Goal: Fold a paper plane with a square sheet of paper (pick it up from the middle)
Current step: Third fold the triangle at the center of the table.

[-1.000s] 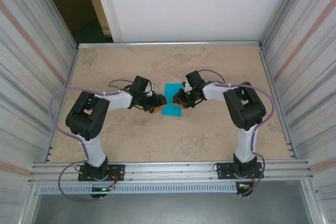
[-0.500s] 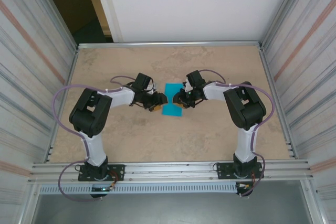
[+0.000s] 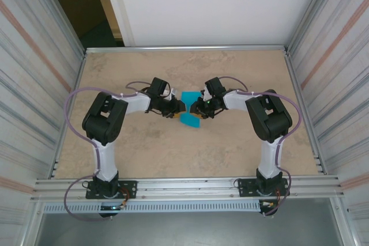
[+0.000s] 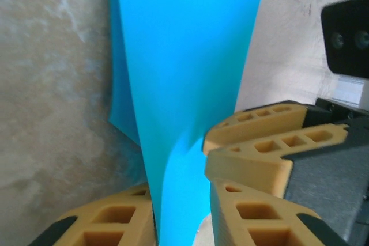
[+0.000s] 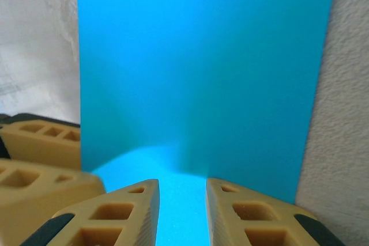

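Paper pick-up at mid-sheet, seen from above and from both wrists. Square sheet of thin turquoise-blue paper [image 3: 187,97] lies near the middle of the beige mottled table [image 3: 230,154], between the two black arms. Half a second earlier the sheet showed from above as a plain flat oblong. Now its outline looks waisted, broad at the far and near ends and partly covered where the grippers meet. Over the same interval the left gripper [image 3: 176,111] has advanced rightward onto the sheet's left edge, while the right gripper [image 3: 198,109] has kept its station at the right edge.

Left wrist view: the paper rises from the table as a soft ridge and runs into the narrow gap between the tan ribbed fingers [image 4: 109,226]. The opposing gripper's fingers sit just beside, on the right.

Right wrist view: the same narrow gap, with a pale bulge of paper swelling toward it.

For either gripper, the jaws stand close together with paper between them, but whether the pads actually clamp it cannot be told.

Reading: the sheet is being gathered at its middle, so the pick-up is probably under way and folding proper has not begun.

Container, in the loose sense: the cell walled by ribbed metal side panels [image 3: 34,73], holding the two arms and the sheet
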{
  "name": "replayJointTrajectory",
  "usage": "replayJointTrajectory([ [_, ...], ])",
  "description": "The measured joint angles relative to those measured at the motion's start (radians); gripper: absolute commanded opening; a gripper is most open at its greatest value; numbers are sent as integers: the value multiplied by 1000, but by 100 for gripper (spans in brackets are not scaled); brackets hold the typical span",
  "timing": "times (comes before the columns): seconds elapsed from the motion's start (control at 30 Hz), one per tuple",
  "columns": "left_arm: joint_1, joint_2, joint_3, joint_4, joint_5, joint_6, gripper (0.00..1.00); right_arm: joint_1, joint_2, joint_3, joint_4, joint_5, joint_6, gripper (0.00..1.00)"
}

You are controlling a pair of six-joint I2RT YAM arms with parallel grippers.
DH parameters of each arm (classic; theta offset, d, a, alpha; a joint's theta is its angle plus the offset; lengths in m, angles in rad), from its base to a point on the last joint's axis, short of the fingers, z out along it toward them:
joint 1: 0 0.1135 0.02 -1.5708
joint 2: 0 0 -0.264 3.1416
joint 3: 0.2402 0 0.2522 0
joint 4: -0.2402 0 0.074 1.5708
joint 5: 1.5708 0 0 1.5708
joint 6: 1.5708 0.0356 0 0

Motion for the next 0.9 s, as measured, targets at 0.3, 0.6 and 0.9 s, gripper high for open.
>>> replayJointTrajectory([
  [0.3,6,17,8,-1,5,9,8,-2,-3,-14,24,-13,0,29],
  [0.6,6,11,0,0,-5,-21,0,-7,-106,-58,15,80,-121,58],
  [0.9,6,-94,-49,-1,-58,-123,0,71,-399,-205,112,318,-319,75],
])
